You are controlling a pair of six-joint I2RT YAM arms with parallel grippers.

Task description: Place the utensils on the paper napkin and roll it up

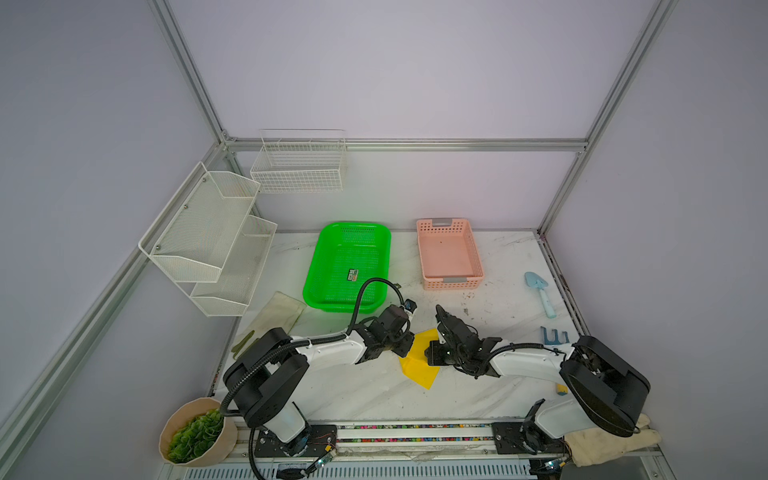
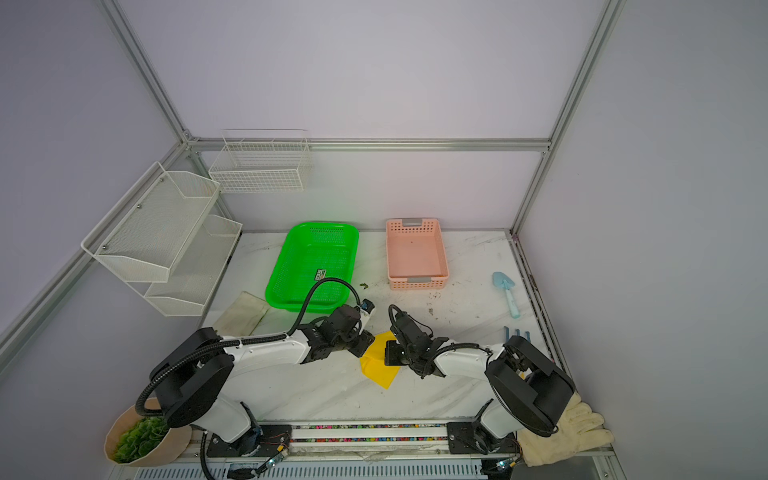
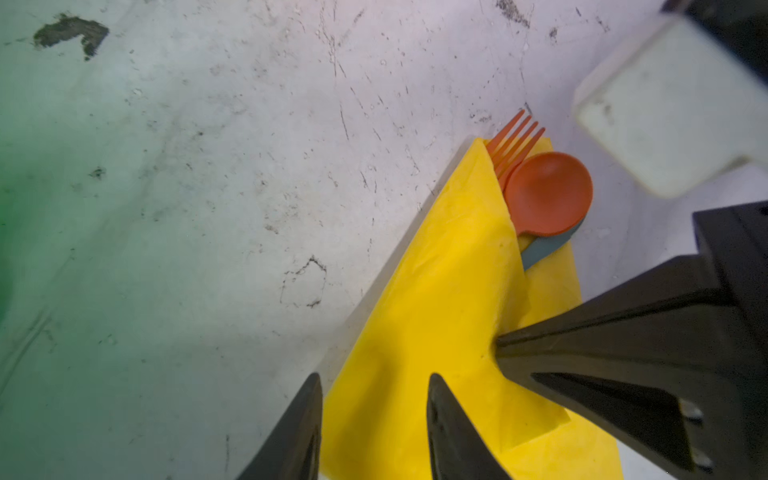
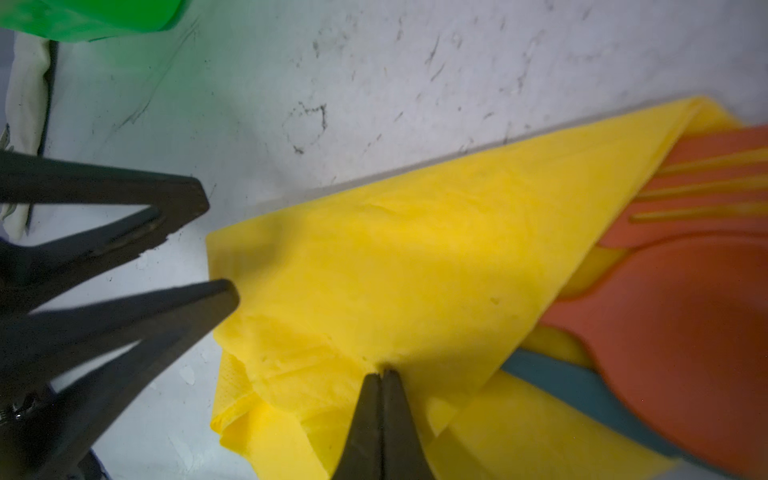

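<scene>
Right pincer point(image 4: 380, 374) tips sat nearest the lens in the right wrist view, closed together. Their points pressed on the folded paper napkin point(image 4: 374, 270) where the paper puckered. Could not tell whether any paper was nipped between them.

Napkin, bright yellow, lay on the white marbled surface point(image 1: 374, 399) between the two arms, toward the front middle in both top views. One flap was folded over the cutlery. Three pieces stuck out of the open end of the fold:
- orange fork point(image 3: 517, 135), tines only
- orange spoon point(image 3: 548, 195), bowl resting on the fork
- dull teal piece point(image 3: 548, 247), under the spoon bowl

Handles were hidden beneath the flap.

Left pincer point(image 3: 374, 378) fingers stood apart and gripped nothing. One finger was over bare surface just beside the napkin's folded edge, the other over the napkin. Contact with the paper could not be judged.

Further out:
- Green basket point(image 1: 347, 266) stood behind the left arm, a small label lying inside it.
- Pink basket point(image 1: 449, 253) stood to its right, at the rear and well apart from the napkin.
- Cream cloth point(image 1: 282, 311) lay beside the green basket's front left corner.
- Light blue toy shovel point(image 1: 540, 291) lay near the right edge.
- Cream glove point(image 2: 573, 432) lay at the front right corner by the right arm's base.
- Bowl of green plant point(image 1: 197, 432) sat at the front left corner.
- White mesh shelf point(image 1: 208, 232) and wire basket point(image 1: 299, 166) hung on the walls at rear left.
</scene>
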